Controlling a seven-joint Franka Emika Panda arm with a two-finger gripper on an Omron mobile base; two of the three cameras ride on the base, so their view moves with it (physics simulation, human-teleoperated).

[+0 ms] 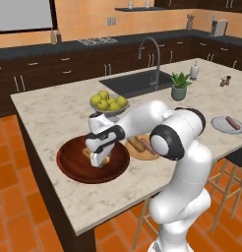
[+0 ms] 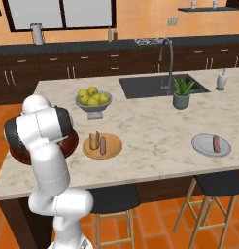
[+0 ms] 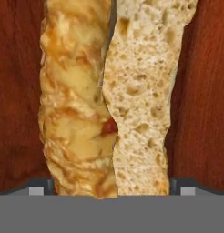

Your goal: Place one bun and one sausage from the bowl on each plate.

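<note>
Simulated kitchen. Orange walls [image 2: 141, 19], terracotta tile floor [image 1: 15, 206]. Marble-topped island [image 2: 150, 121] with dark inset sink [image 2: 160, 85] and curved faucet [image 1: 153, 54]. Dark cabinets [image 2: 53, 70] along back wall; window [image 2: 63, 12] above. Wooden stools [image 2: 209, 194] tucked under island.

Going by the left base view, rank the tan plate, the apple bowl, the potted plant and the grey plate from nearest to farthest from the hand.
The hand is low over the wooden bowl.
1. Tan plate, just to its right.
2. Apple bowl, behind it.
3. Potted plant, farther back right, by the sink.
4. Grey plate, far right.
</note>
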